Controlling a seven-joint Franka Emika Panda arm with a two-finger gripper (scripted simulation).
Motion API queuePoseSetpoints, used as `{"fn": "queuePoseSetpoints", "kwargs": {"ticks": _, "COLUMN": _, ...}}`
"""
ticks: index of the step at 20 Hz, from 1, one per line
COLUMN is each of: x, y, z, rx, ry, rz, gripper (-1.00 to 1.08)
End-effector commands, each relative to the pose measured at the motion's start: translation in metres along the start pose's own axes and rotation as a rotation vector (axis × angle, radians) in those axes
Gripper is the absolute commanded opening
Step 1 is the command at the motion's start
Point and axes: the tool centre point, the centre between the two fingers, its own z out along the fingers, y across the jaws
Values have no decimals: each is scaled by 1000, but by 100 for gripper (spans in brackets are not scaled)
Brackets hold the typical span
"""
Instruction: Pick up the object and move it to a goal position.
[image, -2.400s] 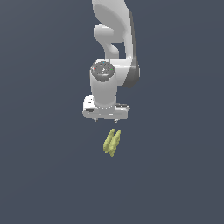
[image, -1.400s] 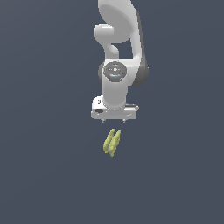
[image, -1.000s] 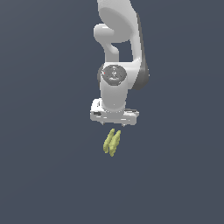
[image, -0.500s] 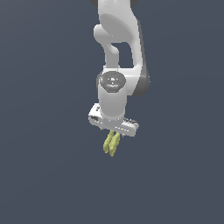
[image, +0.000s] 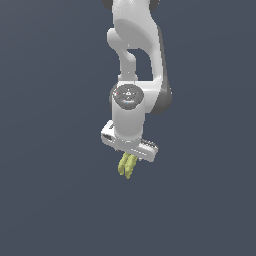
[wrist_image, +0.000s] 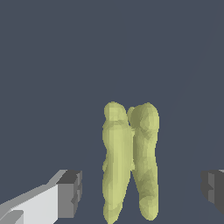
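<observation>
The object (image: 126, 167) is a small yellow-green bunch of bumpy, elongated lobes lying on the dark floor. Its upper end is hidden under the white hand in the exterior view. My gripper (image: 129, 155) hangs straight down over it, its crossbar tilted. In the wrist view two lobes of the object (wrist_image: 130, 162) lie side by side between the fingers. One dark fingertip (wrist_image: 70, 193) stands to one side and the other fingertip (wrist_image: 213, 190) to the opposite side, both apart from the object. The gripper (wrist_image: 141, 192) is open and holds nothing.
The white arm (image: 134, 60) rises above the hand to the top of the exterior view. All around is plain dark blue-grey floor (image: 55, 200), with no other objects or edges showing.
The hand has come down from well above the object to just over it and has turned, so its crossbar now slants. The object has not moved.
</observation>
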Motion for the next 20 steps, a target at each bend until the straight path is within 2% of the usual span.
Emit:
{"fn": "queuePoseSetpoints", "kwargs": {"ticks": 1, "x": 0, "y": 0, "z": 0, "rx": 0, "ry": 0, "rz": 0, "gripper": 100}}
{"fn": "queuePoseSetpoints", "kwargs": {"ticks": 12, "x": -1, "y": 0, "z": 45, "rx": 0, "ry": 1, "rz": 5, "gripper": 100}}
{"fn": "queuePoseSetpoints", "kwargs": {"ticks": 18, "x": 1, "y": 0, "z": 50, "rx": 0, "ry": 1, "rz": 5, "gripper": 100}}
{"fn": "queuePoseSetpoints", "kwargs": {"ticks": 19, "x": 1, "y": 0, "z": 50, "rx": 0, "ry": 1, "rz": 5, "gripper": -100}}
{"fn": "queuePoseSetpoints", "kwargs": {"ticks": 20, "x": 1, "y": 0, "z": 50, "rx": 0, "ry": 1, "rz": 5, "gripper": -100}}
